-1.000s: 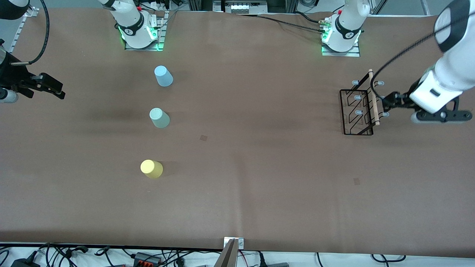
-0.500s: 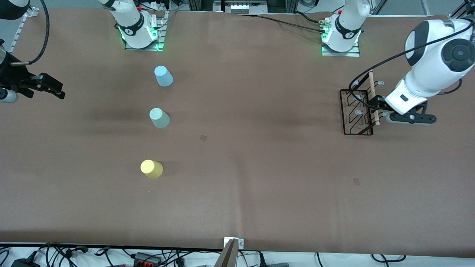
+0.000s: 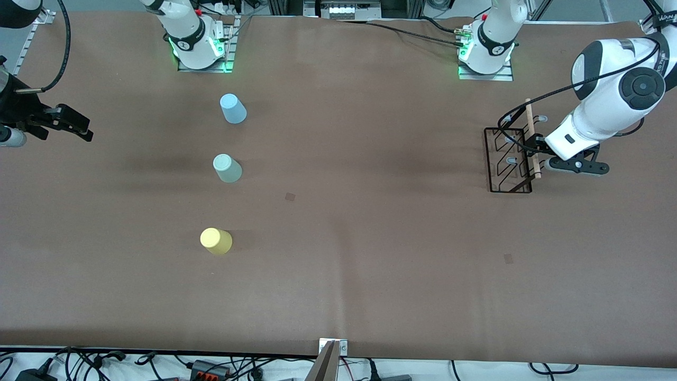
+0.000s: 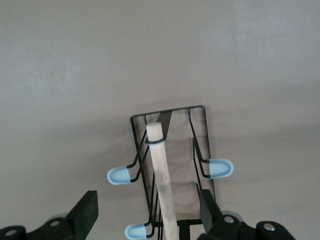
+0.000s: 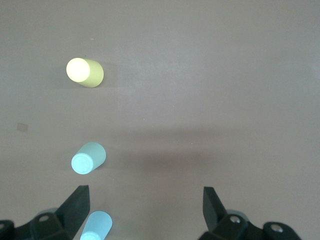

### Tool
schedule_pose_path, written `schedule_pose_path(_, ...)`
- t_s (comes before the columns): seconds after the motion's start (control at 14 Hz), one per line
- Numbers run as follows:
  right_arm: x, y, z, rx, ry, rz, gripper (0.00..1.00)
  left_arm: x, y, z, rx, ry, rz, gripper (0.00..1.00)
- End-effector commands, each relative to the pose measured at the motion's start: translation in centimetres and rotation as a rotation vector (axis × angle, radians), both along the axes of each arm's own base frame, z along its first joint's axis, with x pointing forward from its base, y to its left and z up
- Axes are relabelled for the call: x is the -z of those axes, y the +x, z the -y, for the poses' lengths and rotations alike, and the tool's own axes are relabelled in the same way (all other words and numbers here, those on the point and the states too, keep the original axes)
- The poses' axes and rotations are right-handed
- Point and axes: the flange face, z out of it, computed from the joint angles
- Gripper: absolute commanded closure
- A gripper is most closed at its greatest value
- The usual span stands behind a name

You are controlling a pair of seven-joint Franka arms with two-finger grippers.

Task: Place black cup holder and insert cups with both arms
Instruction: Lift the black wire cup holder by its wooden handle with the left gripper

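The black cup holder point(image 3: 508, 164) stands toward the left arm's end of the table, its wooden rod point(image 3: 531, 138) on top. My left gripper point(image 3: 533, 149) is over it, open. In the left wrist view the rod point(image 4: 163, 175) runs between the fingers point(image 4: 86, 212) with a gap on each side of it, and my left gripper point(image 4: 147, 212) touches nothing. Three cups stand upside down toward the right arm's end: light blue point(image 3: 232, 108), grey-green point(image 3: 227, 168), yellow point(image 3: 216, 241). My right gripper point(image 3: 79, 127) waits open over that end of the table, away from the cups.
The right wrist view shows the yellow cup point(image 5: 85, 72), the grey-green cup point(image 5: 88, 157) and the light blue cup point(image 5: 96, 226) below my right gripper point(image 5: 145, 205). Bare brown table point(image 3: 370, 238) lies between the cups and the holder. Cables run along the front edge.
The left arm has swung in from the table's end, bringing its gripper closer over the holder's rod. The holder, the cups and the right arm have not moved.
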Motion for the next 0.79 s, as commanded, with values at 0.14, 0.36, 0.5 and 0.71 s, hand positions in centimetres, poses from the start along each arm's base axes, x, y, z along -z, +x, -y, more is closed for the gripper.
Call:
schedule_pose_path(0.14,-0.4,-0.4,0.0,-0.009,-0.007,0.001,0.00,2.3,-2.3,0.1,0.043,0.008,0.011,0.29)
schedule_pose_path(0.36,-0.3,-0.4,0.0,-0.009,-0.007,-0.001,0.00,2.9,-2.7,-0.6,0.030,0.006,0.010,0.47)
schedule_pose_path(0.5,-0.4,-0.4,0.0,-0.009,-0.007,0.001,0.00,3.1,-2.7,-0.8,0.026,0.006,0.007,0.53)
schedule_pose_path(0.71,-0.1,-0.3,0.0,-0.009,-0.007,-0.004,0.00,3.4,-3.2,-1.5,0.007,0.003,-0.007,0.59)
